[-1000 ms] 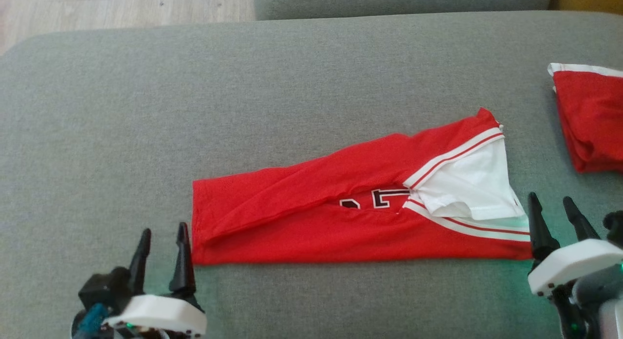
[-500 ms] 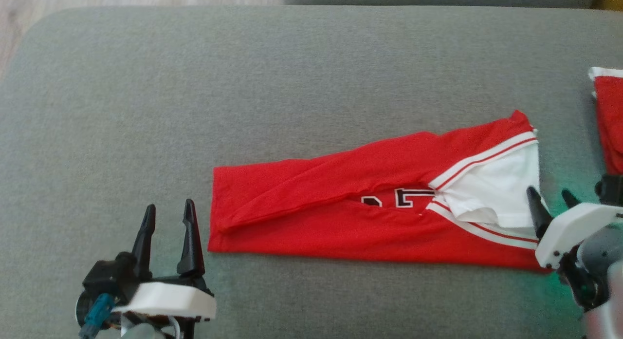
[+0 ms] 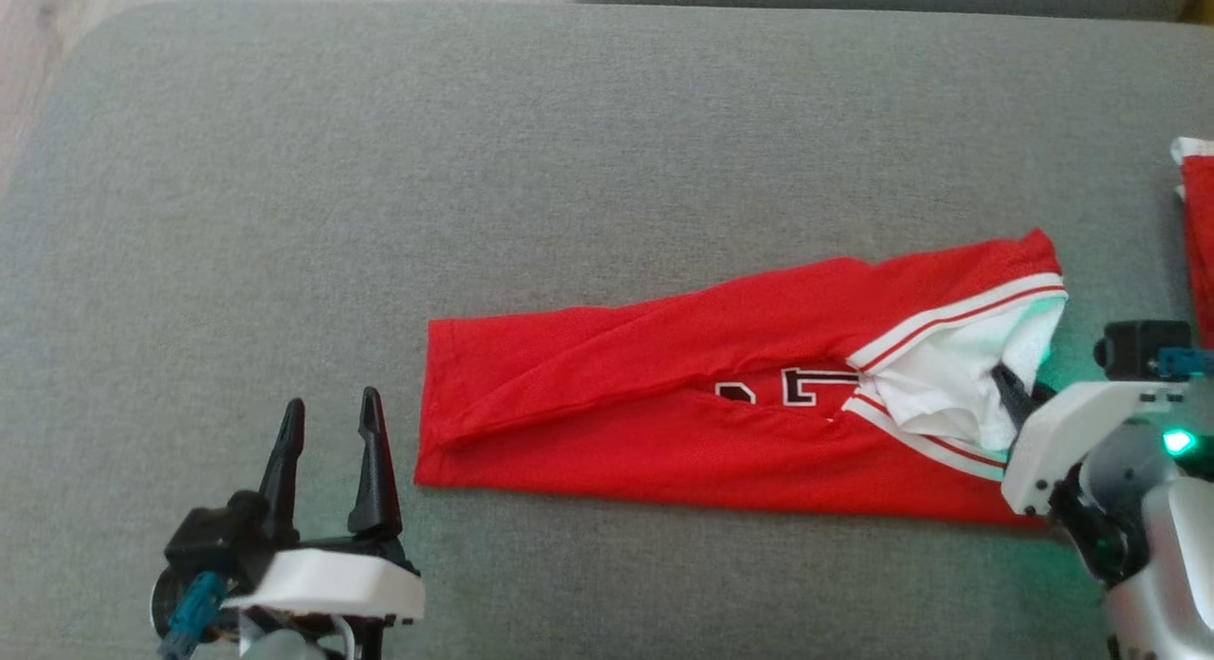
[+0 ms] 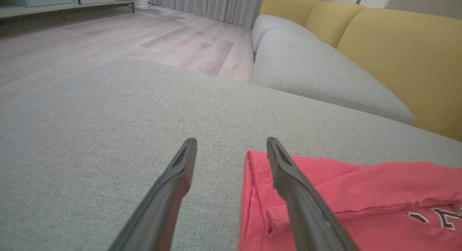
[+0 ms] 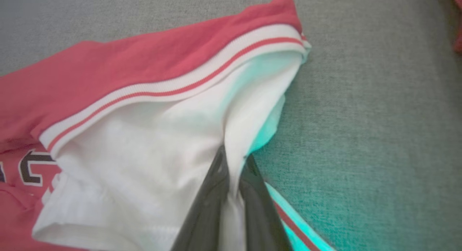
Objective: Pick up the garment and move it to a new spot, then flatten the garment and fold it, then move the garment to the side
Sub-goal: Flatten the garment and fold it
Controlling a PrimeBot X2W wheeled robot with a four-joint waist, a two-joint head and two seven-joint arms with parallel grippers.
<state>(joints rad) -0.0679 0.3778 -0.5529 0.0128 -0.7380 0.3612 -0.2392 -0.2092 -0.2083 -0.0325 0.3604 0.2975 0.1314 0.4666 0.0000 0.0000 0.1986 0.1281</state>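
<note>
- Along the right edge of the wide grey fabric cushion [image 3: 474, 167] I see a second red cloth with white trim [image 3: 1197, 252]. The frame cuts it off, and it lies well apart from the piece I am working on.
- Past the cushion's far edge, my left wrist view gives me pale wood flooring [image 4: 162, 34], another grey seat cushion [image 4: 317, 74] and mustard-yellow sofa backs [image 4: 397, 56].
- My task piece is the red jersey with a white sleeve, striped trim and black-and-white lettering [image 3: 664, 423]. It lies folded into a long band on the cushion's right half, closer to the near edge. Its hem end points toward the middle and its sleeve end toward the right edge.
- The jersey's upper fold laps over the lettering, so I can read only part of it.
- My right gripper [image 3: 1013, 399] sits at the sleeve end with its fingers drawn narrow. In the right wrist view [image 5: 234, 155] they pinch a ridge of the white sleeve cloth, which rises from the tips in a tented crease.
- A green glow from the wrist lamp [image 3: 1178, 442] tints the sleeve and the cushion beside it.
- My left gripper [image 3: 333, 402] stands spread wide and holds nothing, low near the near edge, just beside the hem end.
- In the left wrist view one finger [image 4: 288, 179] crosses the hem corner; I cannot tell whether it touches.
</note>
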